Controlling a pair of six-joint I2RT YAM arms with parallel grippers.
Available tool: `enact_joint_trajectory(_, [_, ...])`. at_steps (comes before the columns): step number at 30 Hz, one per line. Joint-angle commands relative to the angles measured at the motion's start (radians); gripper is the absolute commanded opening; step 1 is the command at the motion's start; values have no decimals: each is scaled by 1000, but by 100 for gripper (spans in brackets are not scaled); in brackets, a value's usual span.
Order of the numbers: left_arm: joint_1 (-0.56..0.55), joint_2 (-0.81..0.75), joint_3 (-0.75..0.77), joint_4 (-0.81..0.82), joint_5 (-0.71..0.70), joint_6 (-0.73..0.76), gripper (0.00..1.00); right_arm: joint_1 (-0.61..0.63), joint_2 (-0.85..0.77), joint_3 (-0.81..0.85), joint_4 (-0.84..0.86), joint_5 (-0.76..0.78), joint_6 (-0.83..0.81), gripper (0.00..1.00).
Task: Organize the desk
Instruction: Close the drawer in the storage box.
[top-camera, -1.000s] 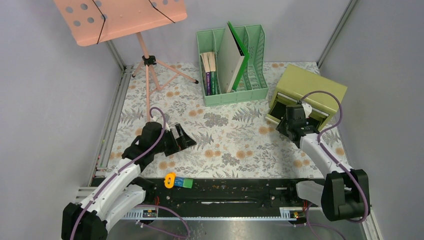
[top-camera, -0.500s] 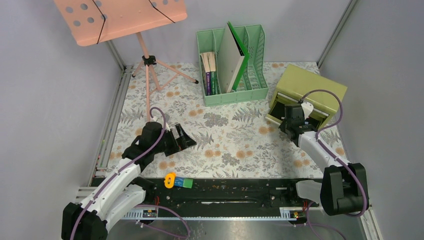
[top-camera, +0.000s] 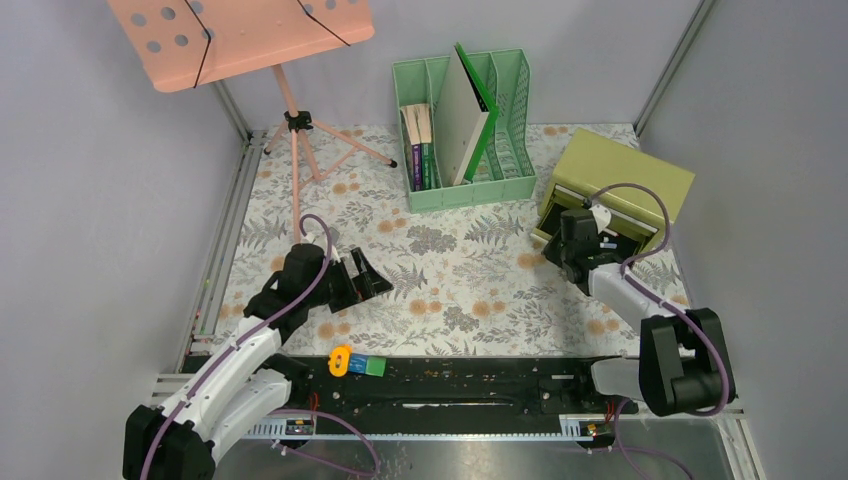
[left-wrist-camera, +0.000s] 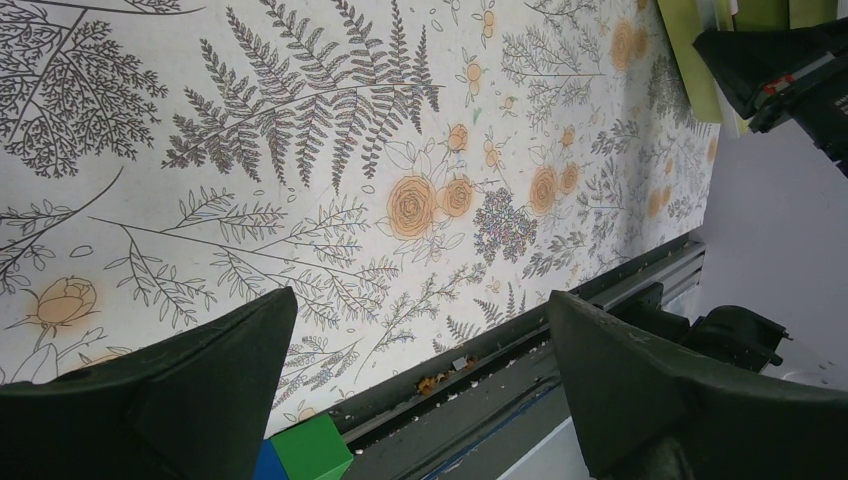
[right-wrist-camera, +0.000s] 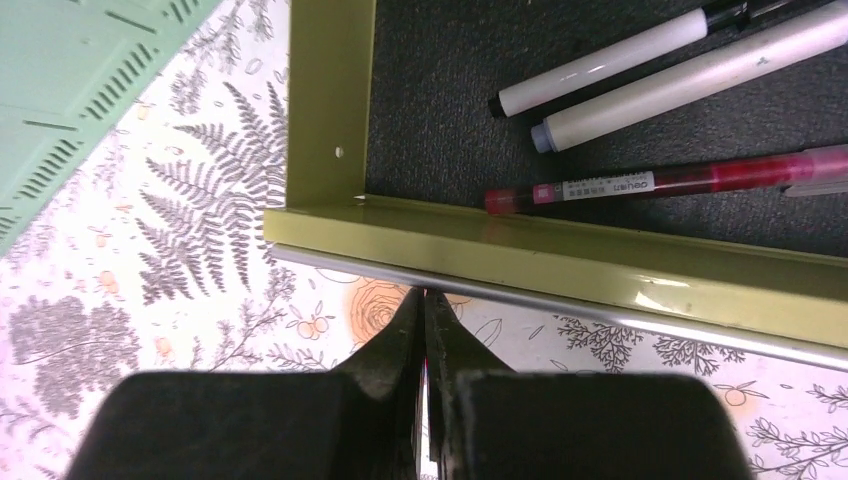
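The desk (top-camera: 460, 280) is a fern-and-flower cloth top framed by metal rails. My right gripper (top-camera: 564, 243) is shut and empty. In the right wrist view its tips (right-wrist-camera: 424, 295) touch the front wall of the open olive-green drawer (right-wrist-camera: 560, 255). A red pen (right-wrist-camera: 650, 182) and two white markers (right-wrist-camera: 610, 60) lie inside the drawer. My left gripper (top-camera: 372, 278) is open and empty, low over the cloth at the left. In the left wrist view (left-wrist-camera: 422, 298) cloth, the near rail and the green and blue blocks on it lie between its fingers.
The olive-green drawer box (top-camera: 625, 170) stands at the back right. A mint file organizer (top-camera: 465, 185) with books stands at the back centre. A pink music stand (top-camera: 240, 35) on a tripod is at the back left. Yellow, blue and green blocks (top-camera: 375, 367) sit on the near rail.
My right gripper has shifted a little left along the drawer front and closer to it. The left arm has not moved.
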Motion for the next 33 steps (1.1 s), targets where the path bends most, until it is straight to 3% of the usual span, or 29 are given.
enact_joint_trajectory(1, [5,-17,-4,27,22,24,99,55,62,14,74,64,11,0])
enact_joint_trajectory(7, [4,-31,-2,14,14,26,99,121,119,53,51,176,11,0])
enact_joint_trajectory(33, [4,-42,12,-11,3,47,99,130,204,209,-28,497,-27,0])
